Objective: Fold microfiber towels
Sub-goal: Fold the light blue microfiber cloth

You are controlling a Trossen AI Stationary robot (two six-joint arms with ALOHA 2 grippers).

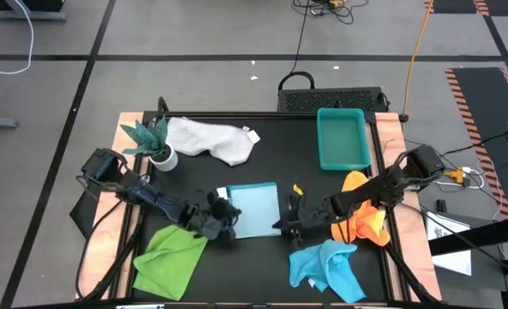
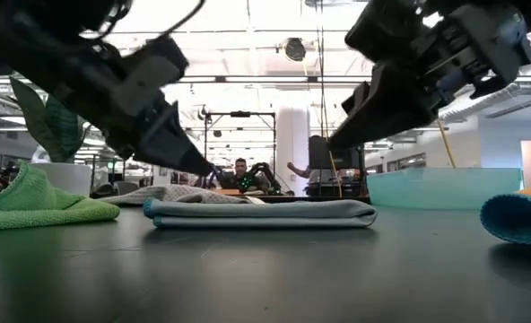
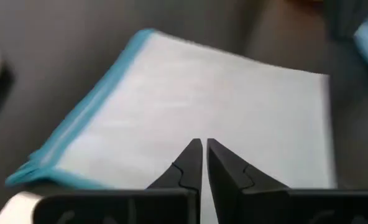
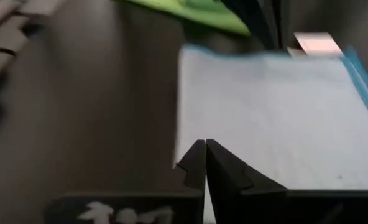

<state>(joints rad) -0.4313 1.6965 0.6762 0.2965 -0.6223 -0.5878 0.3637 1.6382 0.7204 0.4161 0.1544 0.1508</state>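
We've got the pale blue towel (image 1: 256,209) folded flat at counter (image 1: 263,150) centre; left claw (image 1: 222,218) at its 9 o'clock, right claw (image 1: 290,216) at 3, both clenched and empty, likely flanking it after creasing.

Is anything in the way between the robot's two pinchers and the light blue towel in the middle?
Nothing visible is. The pale blue towel lies folded flat with the left gripper at one side edge and the right gripper at the other, both shut and empty. The green towel and the plant lie off to the side.
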